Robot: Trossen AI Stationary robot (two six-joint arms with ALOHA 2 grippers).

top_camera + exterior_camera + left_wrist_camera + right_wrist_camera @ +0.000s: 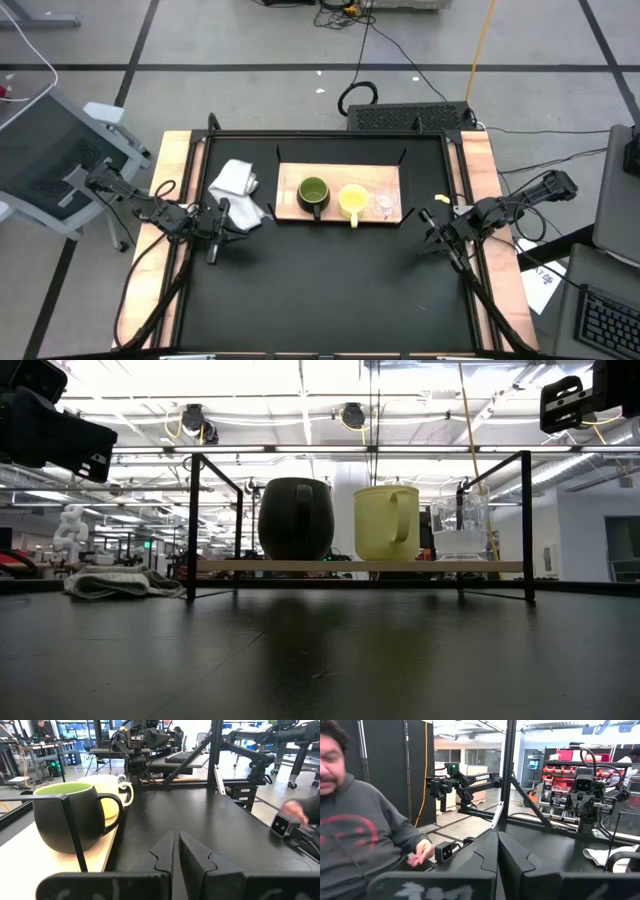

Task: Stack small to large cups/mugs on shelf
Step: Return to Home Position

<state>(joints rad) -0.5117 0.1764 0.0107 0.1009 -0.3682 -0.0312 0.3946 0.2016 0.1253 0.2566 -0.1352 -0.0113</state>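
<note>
A dark green mug (313,193), a yellow mug (352,201) and a small clear glass cup (384,204) stand side by side, upright, on the light-wood shelf (290,205) at the table's far middle. They also show in the low view: green mug (296,518), yellow mug (386,522), glass cup (460,527), shelf (360,567). My left gripper (213,240) is shut and empty, left of the shelf; its fingers (176,851) point past the green mug (67,817). My right gripper (440,245) is shut and empty, right of the shelf (496,851).
A white cloth (238,190) lies crumpled on the table left of the shelf. Black frame posts stand at the table's edges. A person (360,835) sits near the table's front edge, one hand by the low camera (443,851).
</note>
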